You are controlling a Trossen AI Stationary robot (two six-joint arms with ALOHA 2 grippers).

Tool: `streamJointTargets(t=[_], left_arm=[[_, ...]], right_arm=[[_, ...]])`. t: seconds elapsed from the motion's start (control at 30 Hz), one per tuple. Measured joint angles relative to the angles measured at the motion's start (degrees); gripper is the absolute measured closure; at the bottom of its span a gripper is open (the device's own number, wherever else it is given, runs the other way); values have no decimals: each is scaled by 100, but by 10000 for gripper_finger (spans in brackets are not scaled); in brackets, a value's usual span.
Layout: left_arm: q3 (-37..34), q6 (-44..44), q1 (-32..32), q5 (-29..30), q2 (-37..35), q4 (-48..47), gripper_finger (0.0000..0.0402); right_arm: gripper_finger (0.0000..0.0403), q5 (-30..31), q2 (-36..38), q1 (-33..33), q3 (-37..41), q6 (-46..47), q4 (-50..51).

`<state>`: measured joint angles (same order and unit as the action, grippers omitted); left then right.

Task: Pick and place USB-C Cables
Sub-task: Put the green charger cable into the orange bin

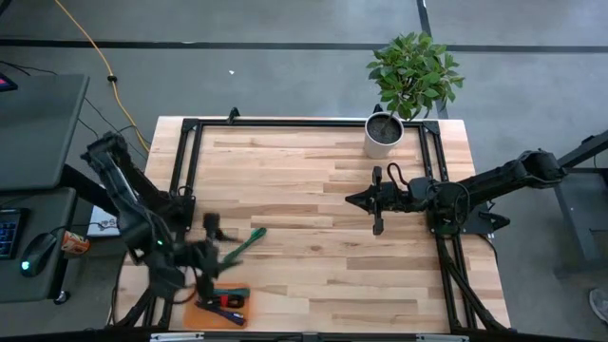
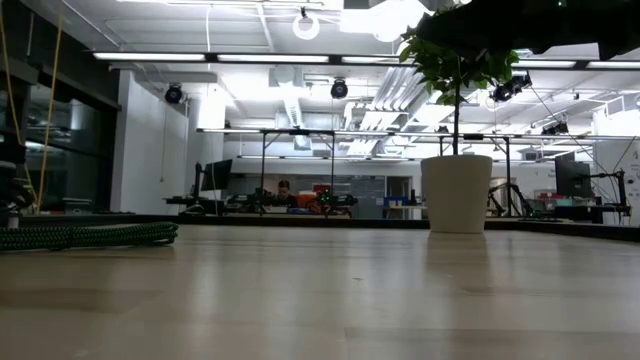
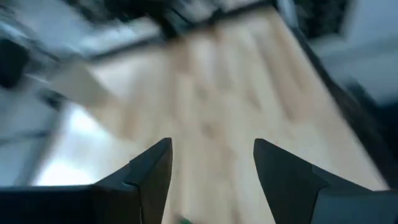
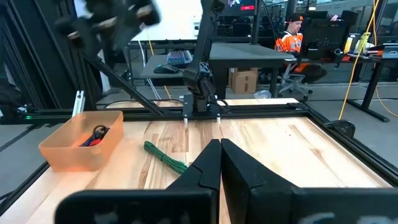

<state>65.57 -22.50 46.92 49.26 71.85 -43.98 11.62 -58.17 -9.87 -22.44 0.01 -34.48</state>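
Green USB-C cable lay diagonally on the surface just beside the open, empty left claw, while the shut right claw waited well apart.

The left gripper hangs at the near left, blurred, its fingers apparently spread apart. The right gripper waits mid-right, fingers pressed together, arm outstretched.

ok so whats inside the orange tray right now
Inside the orange tray lie cable bundles: a red-and-black cable shows, with something purple-blue beside it. The tray's wall hides the bottom in the right wrist view, so an exact count isn't possible. The green cable lies outside on the table.
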Motion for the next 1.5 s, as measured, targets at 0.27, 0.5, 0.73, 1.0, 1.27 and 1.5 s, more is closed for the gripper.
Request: streamJointTargets(t=[0.27, 0.5, 0.73, 1.0, 1.27, 1.5], left_arm=[[-1539, 820, -262, 1460, -1250, 1705, 195], [-3782, 2486, -1427, -356, -2322, 5426, 195], [-4966, 3184, -3329, -2901, -3112, 7672, 195], [-5181, 2088, -4725, -4403, -4016, 6565, 195], [-5181, 1442, -4722, -3847, -4299, 6085, 195], [-5178, 1451, -4584, -3901, -4290, 6353, 195]], right_arm=[[403, 1, 0, 2, 0, -3, -2], [403, 2, 0, 13, -1, -44, -30], [403, 2, 0, 13, 0, -46, -44], [403, 2, 0, 13, 0, -48, -48], [403, 2, 0, 13, 0, -4, -48], [403, 2, 0, 13, 0, -4, -48]])
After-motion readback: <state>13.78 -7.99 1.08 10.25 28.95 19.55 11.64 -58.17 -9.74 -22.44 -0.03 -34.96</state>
